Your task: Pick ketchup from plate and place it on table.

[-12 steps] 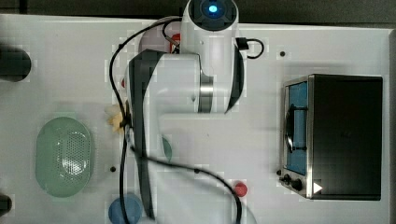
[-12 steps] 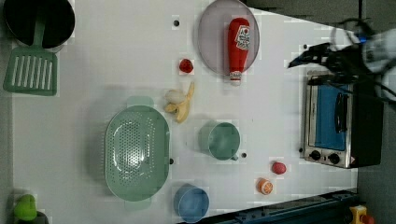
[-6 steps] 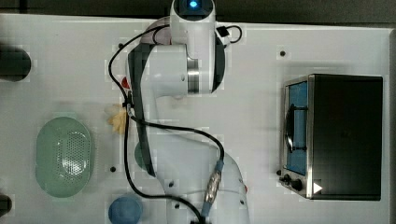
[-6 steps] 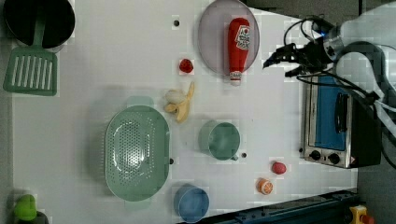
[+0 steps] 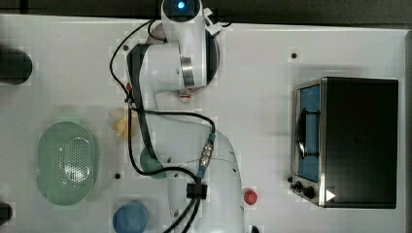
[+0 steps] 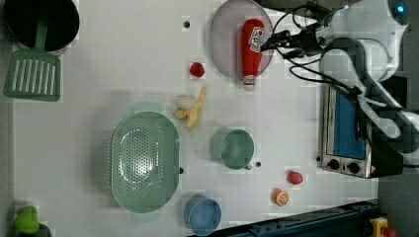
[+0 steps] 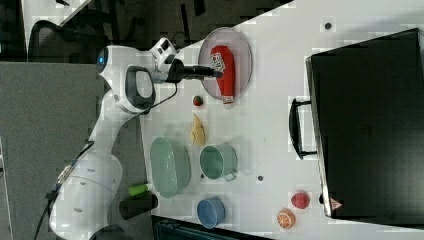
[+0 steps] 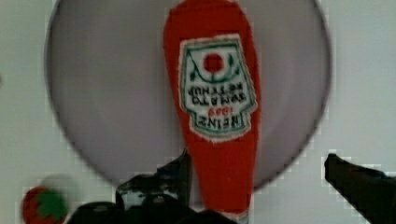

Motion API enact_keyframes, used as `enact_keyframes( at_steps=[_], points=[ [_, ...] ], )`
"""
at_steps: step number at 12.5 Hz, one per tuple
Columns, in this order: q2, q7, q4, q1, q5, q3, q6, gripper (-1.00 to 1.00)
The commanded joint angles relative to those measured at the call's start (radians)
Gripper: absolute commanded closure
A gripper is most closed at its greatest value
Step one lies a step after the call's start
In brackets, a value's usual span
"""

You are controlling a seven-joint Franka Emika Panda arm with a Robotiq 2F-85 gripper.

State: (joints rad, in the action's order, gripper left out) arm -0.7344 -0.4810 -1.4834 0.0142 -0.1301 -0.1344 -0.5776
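The ketchup (image 6: 252, 47) lies flat on the plate (image 6: 225, 39), its cap end reaching past the plate's rim onto the white bench (image 6: 123, 59). In the left view the end effector (image 6: 276, 42) hangs over the plate's edge beside the bottle's label, fingers spread wide and holding nothing. The right view sets the same end effector (image 7: 212, 73) level with the bottle's broad end, its dark fingertips over the plate without closing on the ketchup (image 7: 223, 70).

The wrist view adds what the others lack: the ketchup (image 8: 215, 107) from close by, its white label with green and red print, one dark finger (image 8: 180, 170) just beside the bottle's narrow end and the other finger (image 8: 355, 179) well apart from it, beyond the plate (image 8: 107, 93). A small strawberry (image 8: 42, 205) sits on the bench near the plate there.

In the top view the arm's white body covers most of the plate, though the ketchup's cap (image 5: 184, 99) peeks out beneath it.
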Motion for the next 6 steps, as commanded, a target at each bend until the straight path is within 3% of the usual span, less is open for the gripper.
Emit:
enact_keyframes(
  at_steps=[1, 6],
  points=[
    [-0.019, -0.049, -0.002, -0.016, -0.021, 0.000, -0.082, -1.00],
    [-0.094, -0.049, -0.002, -0.016, -0.036, 0.000, -0.185, -1.00]
  ],
)
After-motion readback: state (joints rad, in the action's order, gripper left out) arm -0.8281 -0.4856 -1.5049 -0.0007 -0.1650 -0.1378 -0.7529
